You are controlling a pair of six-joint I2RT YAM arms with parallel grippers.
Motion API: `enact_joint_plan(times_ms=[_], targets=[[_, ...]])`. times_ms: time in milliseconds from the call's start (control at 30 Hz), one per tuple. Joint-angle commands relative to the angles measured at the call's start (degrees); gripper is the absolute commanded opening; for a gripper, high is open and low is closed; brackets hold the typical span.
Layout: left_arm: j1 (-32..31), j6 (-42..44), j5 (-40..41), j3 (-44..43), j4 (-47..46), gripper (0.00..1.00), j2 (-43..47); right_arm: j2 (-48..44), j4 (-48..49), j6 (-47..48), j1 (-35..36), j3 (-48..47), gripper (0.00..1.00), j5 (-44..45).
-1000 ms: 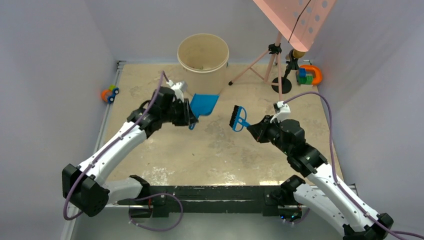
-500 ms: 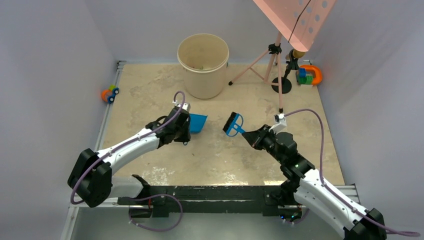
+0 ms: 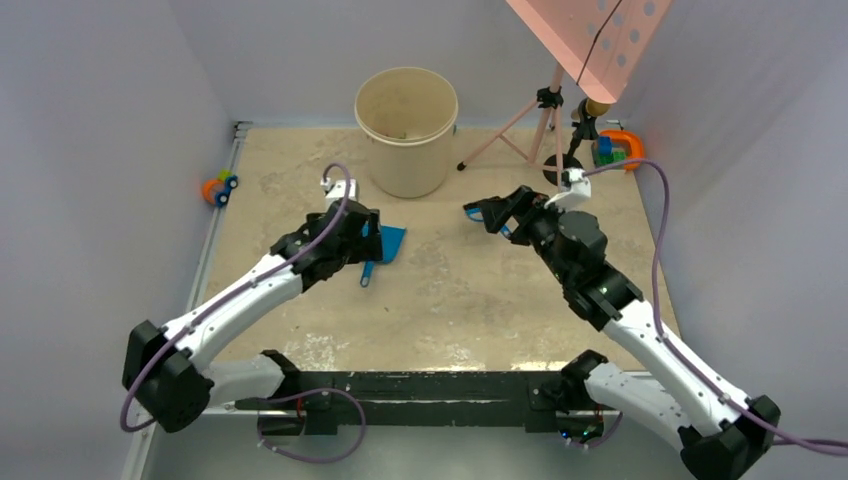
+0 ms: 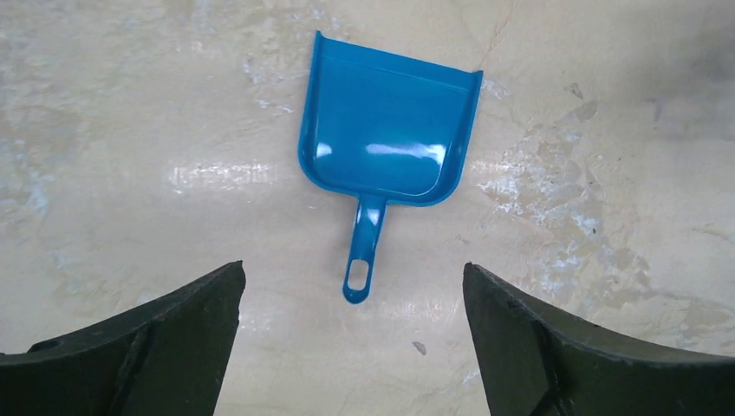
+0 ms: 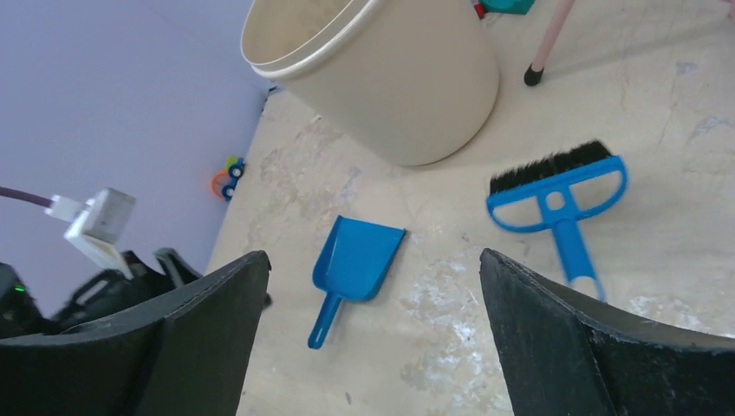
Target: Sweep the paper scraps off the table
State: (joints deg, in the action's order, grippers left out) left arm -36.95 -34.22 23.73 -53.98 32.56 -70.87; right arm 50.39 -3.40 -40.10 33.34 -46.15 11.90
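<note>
Left tool [image 4: 353, 276] hangs with its fingers spread wide and grips nothing. The blue dustpan [image 4: 386, 130] lies flat on the beige worktop [image 4: 130, 130] below the gap, touching neither finger, its handle pointing toward the near edge. Right tool [image 5: 374, 256] is likewise wide apart and empty, above the worktop's far half. A blue hand brush [image 5: 565, 234] with black bristles is falling from the right tool, apart from the dustpan. Both are in front of the beige bucket [image 5: 390, 87] at the far edge. A green speck [image 3: 400, 133] inside it is too small to identify.
</note>
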Motion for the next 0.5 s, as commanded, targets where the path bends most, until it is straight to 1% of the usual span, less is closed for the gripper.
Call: enact_joint_plan(times_ms=[0, 167, 333, 467], targets=[[-0.12, -1.78, 4.18, 0.06, 5.75, 0.99, 10.29, -9.13, -1.74, 5.48, -0.1, 4.72, 0.97, 0.95], [-0.07, -1.15, 2.86, -1.36, 10.11, 0.99, 18.62, -19.02, -7.19, 9.1, -0.12, 5.55, 0.98, 5.3], [-0.11, -0.1, 6.33, -3.55, 14.31, 0.99, 26.67, -24.61, -14.28, 13.72, -0.11, 0.44, 0.99, 11.36], [-0.06, 3.19, 9.15, -6.18, 16.55, 0.99, 34.25, -28.49, -17.76, 16.78, -0.1, -5.21, 0.99, 14.97]])
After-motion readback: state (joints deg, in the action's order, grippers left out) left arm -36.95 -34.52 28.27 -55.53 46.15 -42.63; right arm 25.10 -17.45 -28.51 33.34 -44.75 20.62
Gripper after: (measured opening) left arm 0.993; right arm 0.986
